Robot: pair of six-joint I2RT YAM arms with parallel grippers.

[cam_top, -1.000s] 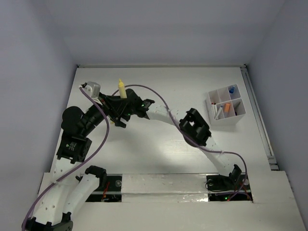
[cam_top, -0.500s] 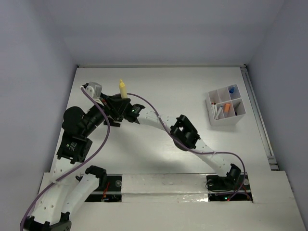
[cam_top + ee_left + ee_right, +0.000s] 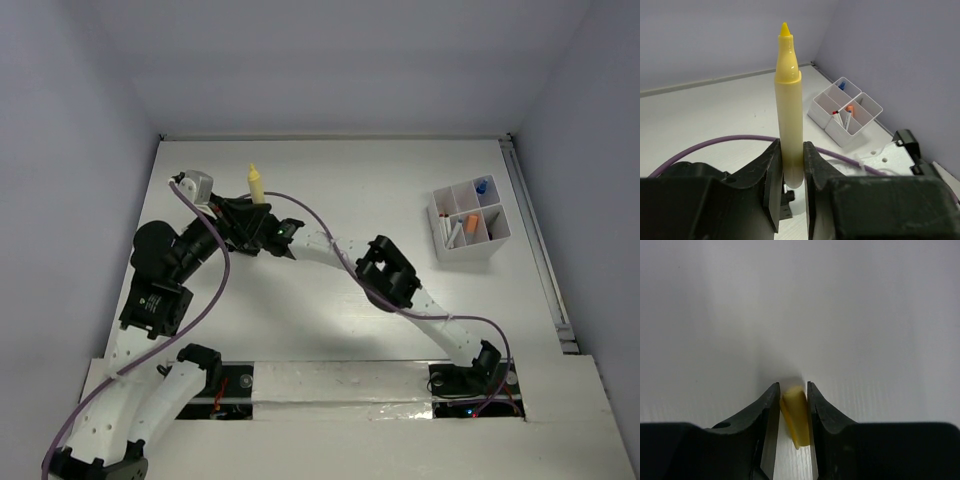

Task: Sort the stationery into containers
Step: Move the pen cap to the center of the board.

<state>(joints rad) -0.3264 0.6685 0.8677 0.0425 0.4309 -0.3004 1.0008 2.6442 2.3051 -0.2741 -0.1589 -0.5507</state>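
Left gripper (image 3: 790, 152) clamps the yellow marker, and right gripper (image 3: 791, 390) a small yellow piece that looks like its cap.

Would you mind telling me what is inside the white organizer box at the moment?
The organizer box holds a blue-tipped pen, an orange-tipped crayon and white pens beside it; its walls hide their lower ends.

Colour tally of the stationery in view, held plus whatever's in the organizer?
Yellow: 1, the marker upright in the left gripper
Blue: 1, blue tip in the organizer box
Orange: 1, orange tip in the box
Red: 1, red tip in the box
Total: 4. Plain white sticks in the box are too small to count.
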